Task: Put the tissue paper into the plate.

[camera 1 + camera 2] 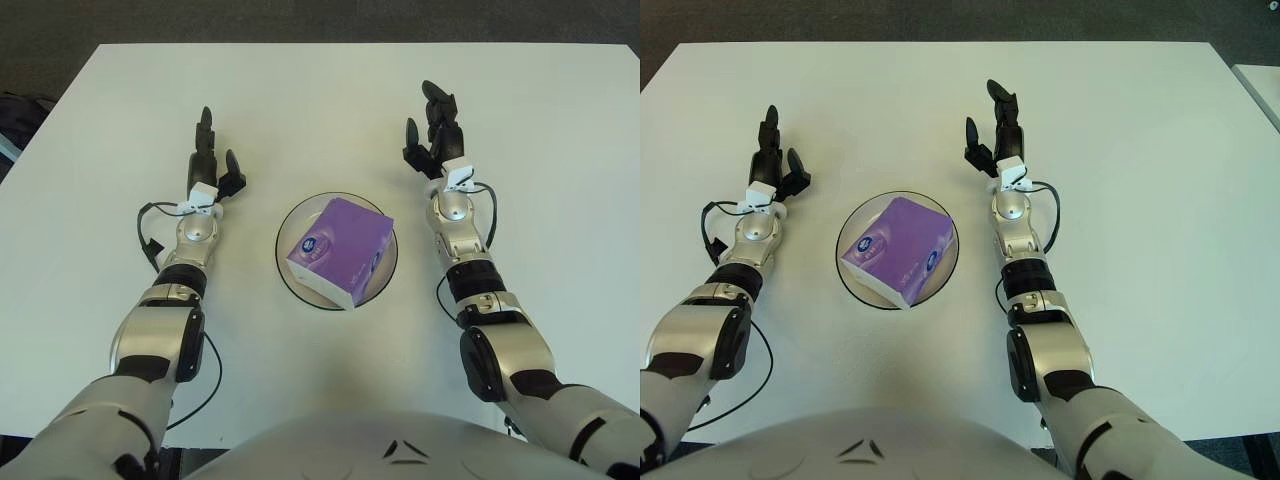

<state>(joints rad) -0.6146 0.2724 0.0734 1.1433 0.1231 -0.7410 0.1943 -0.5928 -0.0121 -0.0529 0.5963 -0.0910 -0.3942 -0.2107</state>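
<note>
A purple tissue pack (338,246) with a white edge lies inside the round plate (290,272) at the middle of the white table. It fills most of the plate and its near corner reaches over the rim. My left hand (213,160) is to the left of the plate, fingers spread and empty. My right hand (432,130) is to the right of the plate and a bit farther back, fingers spread and empty. Neither hand touches the pack or the plate.
The white table (320,90) stretches bare around the plate; its far edge meets a dark floor. A dark object (18,115) shows past the table's left edge. Another white surface (1262,90) shows at the right.
</note>
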